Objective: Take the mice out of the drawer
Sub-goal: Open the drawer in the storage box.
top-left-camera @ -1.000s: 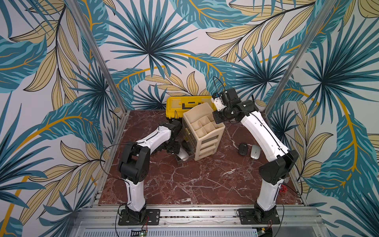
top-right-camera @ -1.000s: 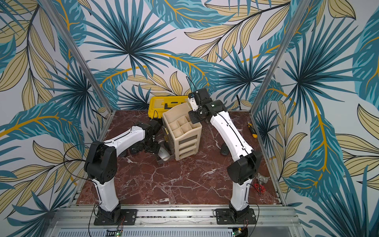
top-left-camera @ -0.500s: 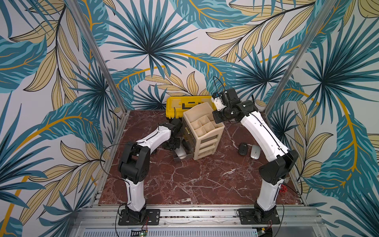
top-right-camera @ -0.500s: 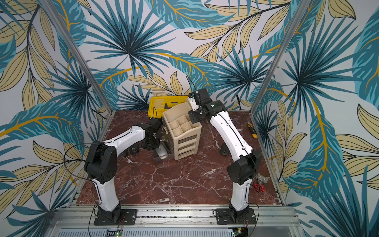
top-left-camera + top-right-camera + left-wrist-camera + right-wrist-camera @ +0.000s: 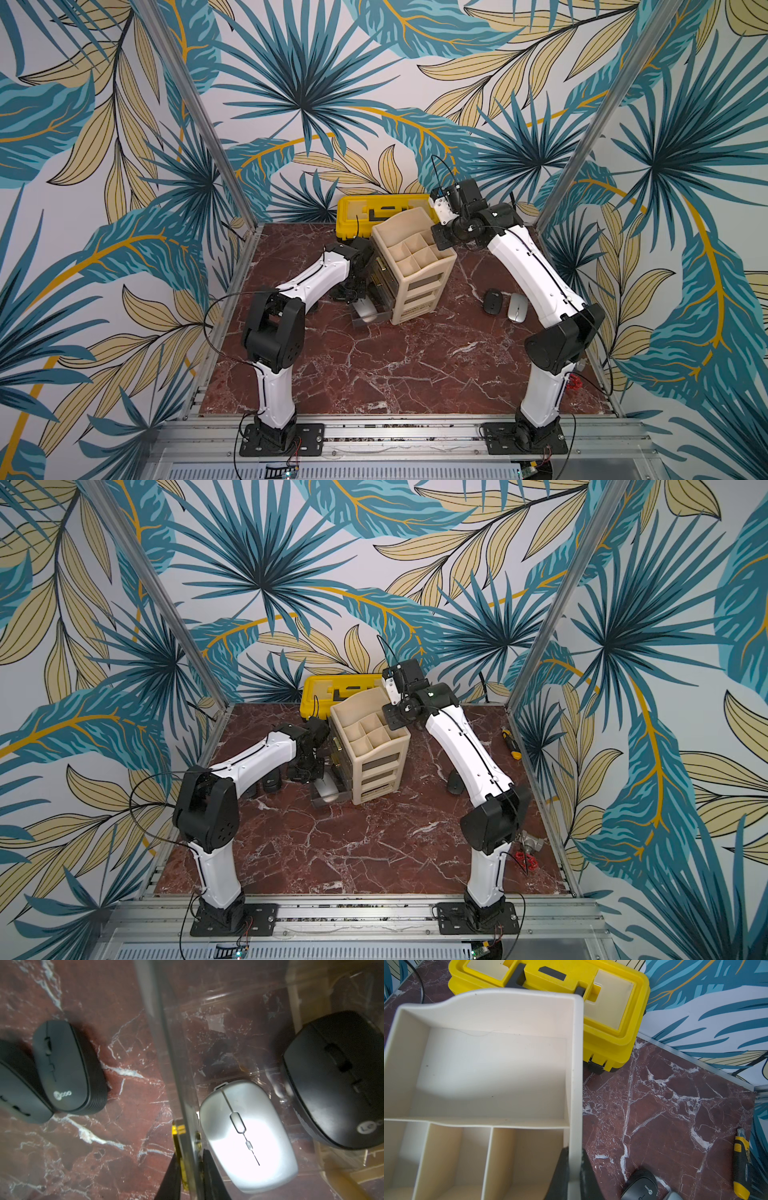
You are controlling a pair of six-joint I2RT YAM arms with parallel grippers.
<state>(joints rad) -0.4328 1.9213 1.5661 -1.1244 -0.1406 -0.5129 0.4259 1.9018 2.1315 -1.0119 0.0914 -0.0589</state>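
Note:
The clear drawer (image 5: 166,1047) sticks out of the bottom of the beige organizer (image 5: 415,266). My left gripper (image 5: 190,1153) is shut on the drawer's front wall by the gold handle. Inside the drawer lie a silver mouse (image 5: 247,1138) and, further in, a black mouse (image 5: 340,1084). Two black mice (image 5: 66,1070) rest on the table just outside the drawer. Another black mouse (image 5: 493,300) and a silver mouse (image 5: 517,307) lie on the table to the organizer's right. My right gripper (image 5: 573,1150) is shut on the organizer's top side wall (image 5: 576,1076).
A yellow toolbox (image 5: 382,212) stands behind the organizer against the back wall. A yellow-and-black utility knife (image 5: 510,742) lies near the right wall. The marble table (image 5: 395,365) stretches to the front rail.
My left gripper has stayed on the drawer's front wall and shifted slightly toward the organizer. The right arm has not moved.

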